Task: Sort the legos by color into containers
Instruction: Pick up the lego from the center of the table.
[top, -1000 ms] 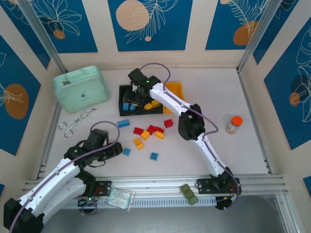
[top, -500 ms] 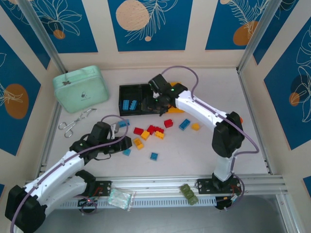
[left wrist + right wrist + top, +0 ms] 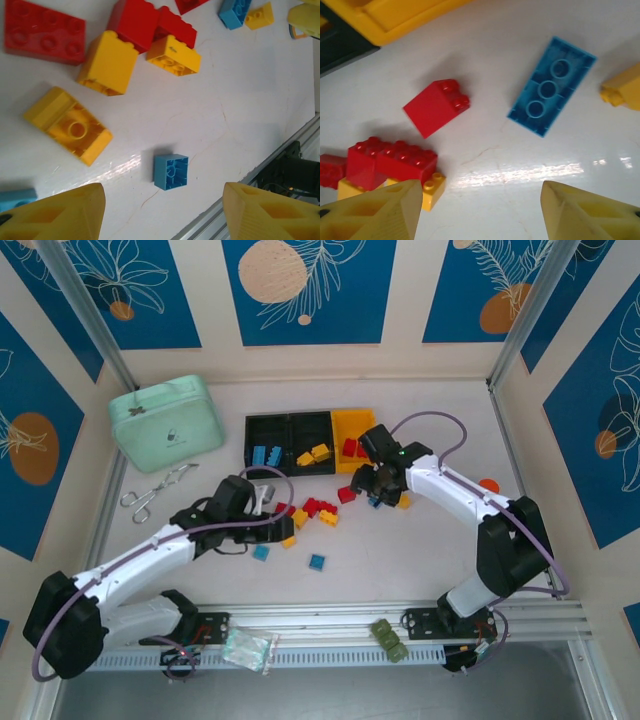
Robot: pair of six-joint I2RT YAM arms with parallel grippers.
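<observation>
The containers stand in a row at the back: a black bin [image 3: 262, 428] with blue legos, a black bin [image 3: 312, 430] with yellow legos [image 3: 314, 455], and a yellow bin [image 3: 357, 423] with red ones. Loose legos lie in front of them: a red cluster [image 3: 318, 507], yellow bricks [image 3: 298, 518] and small blue ones [image 3: 317, 562]. My left gripper [image 3: 278, 523] [image 3: 162, 200] is open above an upturned blue brick [image 3: 171, 171], near yellow bricks [image 3: 107, 62]. My right gripper [image 3: 375, 490] [image 3: 481, 195] is open and empty over bare table, short of a long blue brick [image 3: 551, 86] and a red brick [image 3: 436, 106].
A mint-green case [image 3: 165, 422] sits at the back left, with metal scissors [image 3: 155, 490] in front of it. An orange-capped bottle [image 3: 487, 485] is partly hidden behind the right arm. An olive-green toy [image 3: 390, 638] and a plastic bag [image 3: 248, 648] lie on the front rail.
My right arm has swung from over the black bins to the loose bricks on the right, its jaws opening. My left arm has reached right towards the loose legos.
</observation>
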